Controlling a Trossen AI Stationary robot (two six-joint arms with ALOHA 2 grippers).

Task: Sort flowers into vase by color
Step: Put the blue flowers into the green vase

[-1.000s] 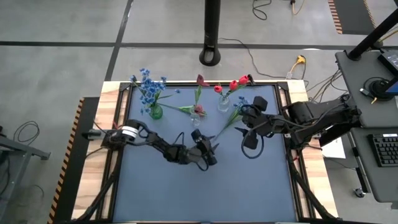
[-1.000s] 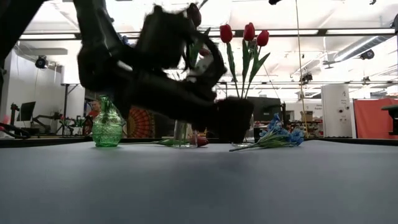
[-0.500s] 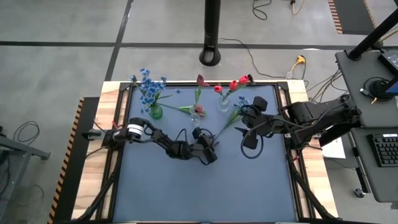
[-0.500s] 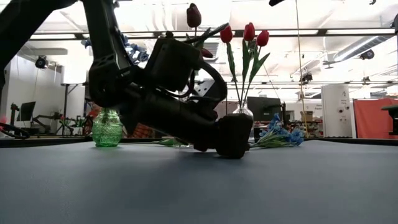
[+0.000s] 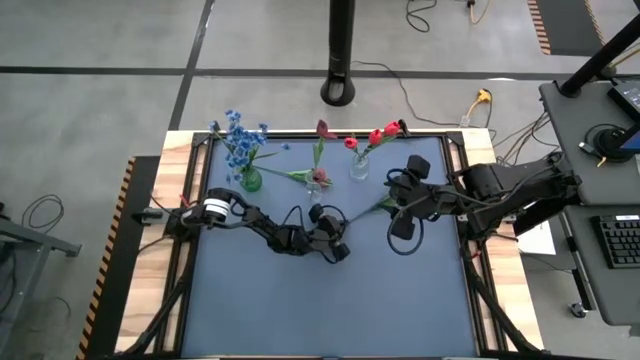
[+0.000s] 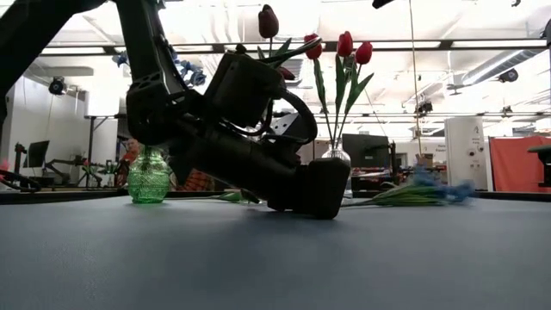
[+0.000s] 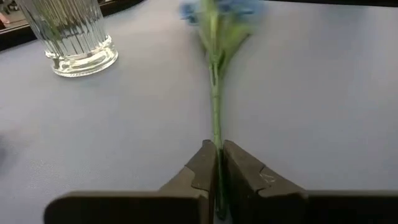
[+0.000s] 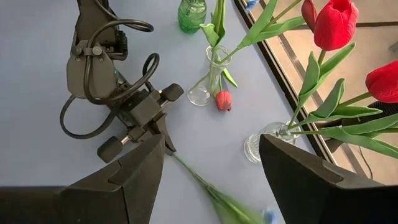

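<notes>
A blue flower [image 5: 368, 208] lies on the blue table; its bloom [image 6: 424, 191] shows blurred. My left gripper [image 7: 215, 167] is low on the table at mid-table [image 5: 337, 247], shut on the flower's stem. My right gripper [image 8: 211, 180] hangs open high above the table's right part [image 5: 398, 215], holding nothing. A green vase [image 5: 250, 181] at far left holds blue flowers [image 5: 238, 140]. A clear vase [image 5: 359, 168] holds red tulips [image 5: 380, 133]. A middle clear vase [image 8: 205, 92] holds a dark red tulip [image 5: 324, 130], and a red bud [image 8: 222, 99] lies beside its foot. My left gripper pinches the blue flower's green stem [image 7: 216, 134] near its bare lower end between the two fingers. The fingers [image 7: 202, 165] come nearly level from the table's left and lie along the stem. The stem runs on past the fingertips, low over the table, toward the bloom.
The three vases stand in a row along the table's far edge. A black frame [image 5: 470, 230] borders the table. A black pole base [image 5: 340, 92] stands beyond the far edge. The near half of the table [image 5: 330, 310] is bare blue surface.
My left gripper has sunk to the table, rolled a little and shut on the blue flower's stem. The flower's bloom end has swung toward the table's right edge, while the stem end has stayed at the fingers.
</notes>
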